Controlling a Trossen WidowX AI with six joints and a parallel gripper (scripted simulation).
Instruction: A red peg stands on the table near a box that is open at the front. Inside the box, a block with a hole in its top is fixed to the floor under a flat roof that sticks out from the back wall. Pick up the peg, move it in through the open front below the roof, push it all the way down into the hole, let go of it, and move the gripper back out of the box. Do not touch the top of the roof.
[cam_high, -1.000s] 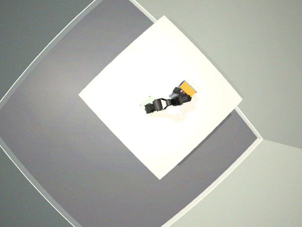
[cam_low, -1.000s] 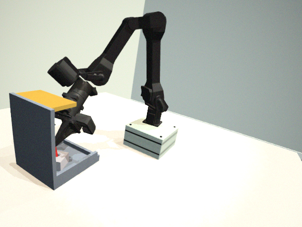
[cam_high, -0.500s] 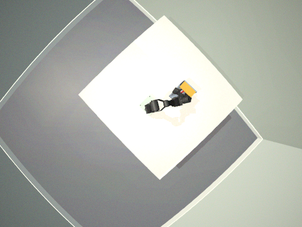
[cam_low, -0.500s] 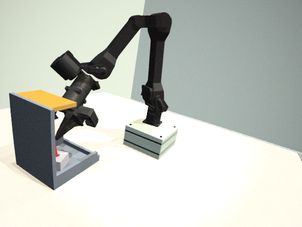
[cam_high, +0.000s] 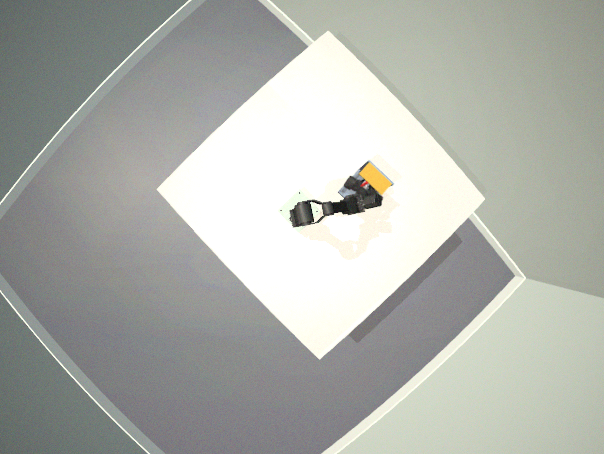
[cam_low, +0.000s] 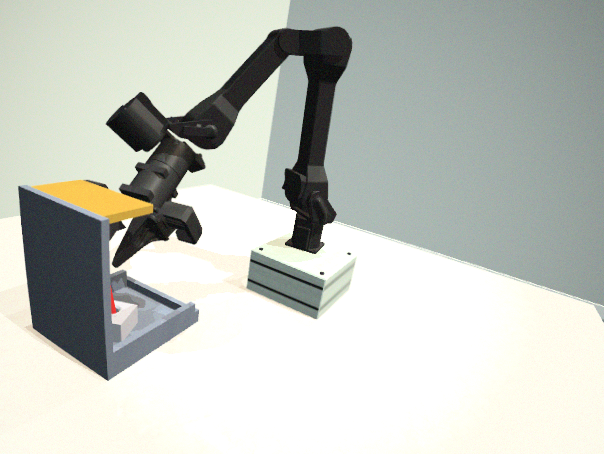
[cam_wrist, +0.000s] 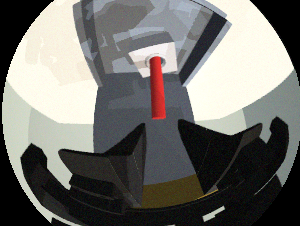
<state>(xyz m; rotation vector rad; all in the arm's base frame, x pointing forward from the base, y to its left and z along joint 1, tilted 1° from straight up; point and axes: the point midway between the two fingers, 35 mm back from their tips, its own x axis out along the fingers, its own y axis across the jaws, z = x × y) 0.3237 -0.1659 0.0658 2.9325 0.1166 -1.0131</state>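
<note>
The red peg (cam_high: 364, 184) (cam_low: 113, 301) (cam_wrist: 157, 90) stands in the hole of the pale block (cam_low: 127, 320) (cam_wrist: 137, 57) on the box floor. How deep it sits is hard to tell; a long part stands out above the block. The box (cam_low: 65, 280) (cam_wrist: 125, 100) has a yellow roof (cam_high: 376, 178) (cam_low: 90, 196) (cam_wrist: 170, 192). My gripper (cam_wrist: 162, 125) is open and empty, its fingers partly apart. In the wrist view the peg's top lies just beyond the fingertips, touching neither. In the exterior view the fingertips are below roof level, above the peg, with one finger partly hidden.
The roof's front edge is close to the gripper body. A low front lip (cam_low: 172, 295) borders the box floor. The arm's base block (cam_low: 285, 285) stands on the white table (cam_high: 310, 300) (cam_low: 375, 380) in front of the box.
</note>
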